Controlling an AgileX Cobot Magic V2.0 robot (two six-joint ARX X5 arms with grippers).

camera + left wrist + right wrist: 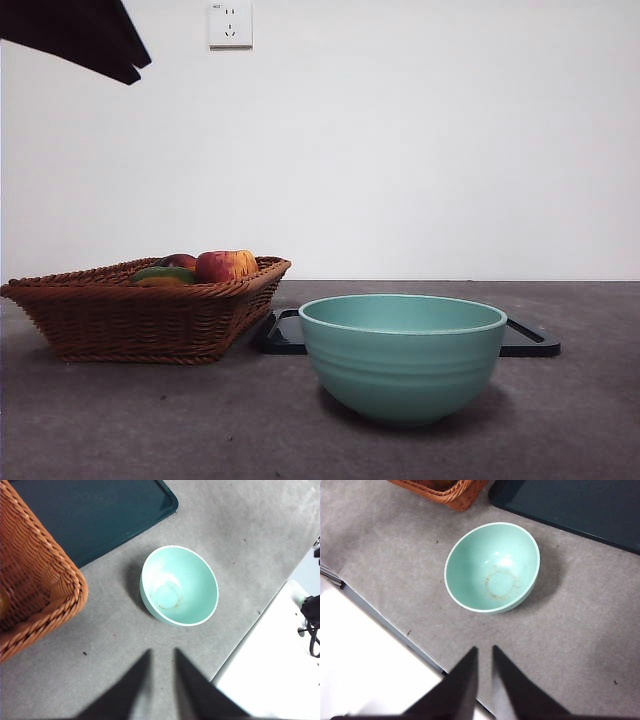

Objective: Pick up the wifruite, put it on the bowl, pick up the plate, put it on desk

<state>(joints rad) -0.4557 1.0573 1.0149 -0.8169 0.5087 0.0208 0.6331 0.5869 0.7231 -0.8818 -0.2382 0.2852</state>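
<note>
Looking across your three views: only the front view shows what sits in the wicker basket [150,310]; both wrist views catch just a corner of it. Only the wrist views let you see down into the bowl [402,355].

Bowl is empty, with a faint brownish ring stain on its floor in both wrist views. It stands upright on the worktop [150,430], mouth up, near the front edge, just in front of the black tray [530,340] and apart from the basket.

Basket holds a red-yellow apple [226,265], a dark red fruit behind it, a green fruit [165,272] and a sliver of brownish-orange skin, likely the wifruite [160,282], low at the rim beside the green one. Too much of it is hidden for you to read its long axis or heading.

Tray surface looks bare in the wrist views.

Left gripper [161,655] hangs high above the worktop near the bowl, jaws a narrow gap apart, holding nothing. Right gripper [485,652] is the same: high, jaws slightly apart, empty. One dark arm tip [85,35] shows at the top corner of the front view; it's the left arm.
</note>
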